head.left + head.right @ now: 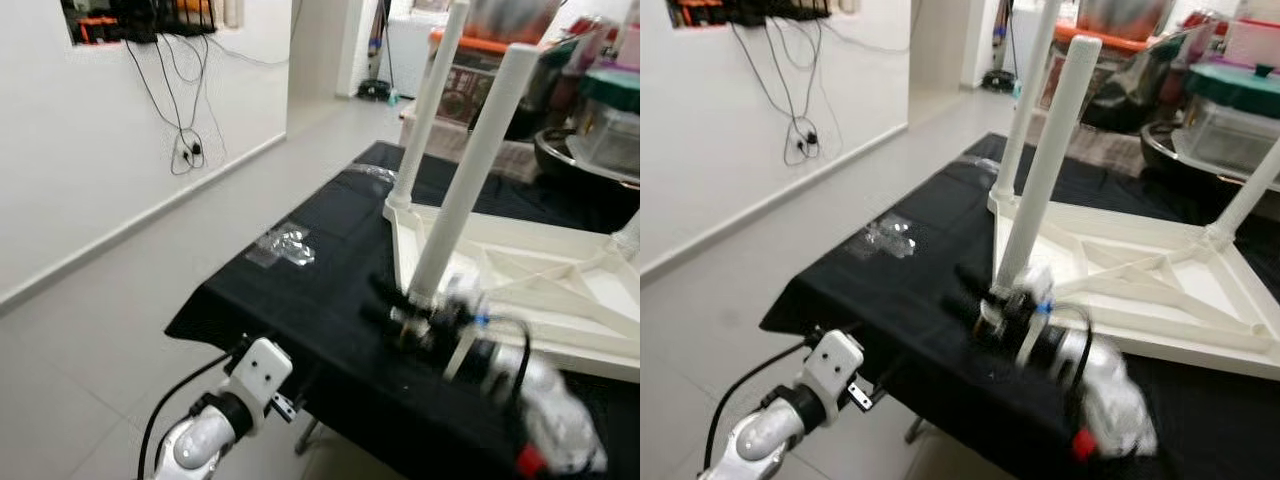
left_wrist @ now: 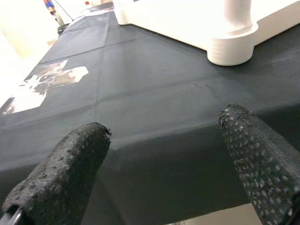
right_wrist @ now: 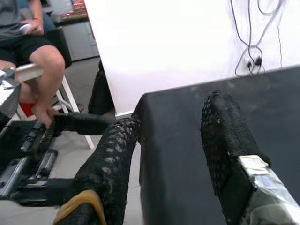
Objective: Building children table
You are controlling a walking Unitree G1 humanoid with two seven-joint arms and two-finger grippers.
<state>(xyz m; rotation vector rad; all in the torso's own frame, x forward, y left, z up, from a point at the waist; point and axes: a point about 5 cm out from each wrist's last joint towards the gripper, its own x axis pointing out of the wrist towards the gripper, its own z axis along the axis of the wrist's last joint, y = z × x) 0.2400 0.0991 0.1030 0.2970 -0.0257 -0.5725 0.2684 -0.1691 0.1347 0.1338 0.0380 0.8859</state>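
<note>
A white children's table (image 1: 520, 270) lies upside down on a black-covered worktop (image 1: 300, 290). Two white legs stand up from it, a near one (image 1: 470, 170) and a far one (image 1: 430, 100); a third leg (image 1: 1250, 190) rises at the right. My right gripper (image 1: 385, 305), blurred, sits at the foot of the near leg, open with nothing between its fingers (image 3: 222, 136). The left arm (image 1: 230, 410) is low, a little above the worktop's front edge. Its gripper (image 2: 164, 154) is open, facing the cloth and a leg's round base (image 2: 233, 44).
A shiny patch of tape (image 1: 283, 245) lies on the cloth left of the table. Boxes and containers (image 1: 610, 110) crowd the back right. A white wall with hanging cables (image 1: 185, 150) runs along the left, with bare floor beside it. A seated person (image 3: 33, 42) is nearby.
</note>
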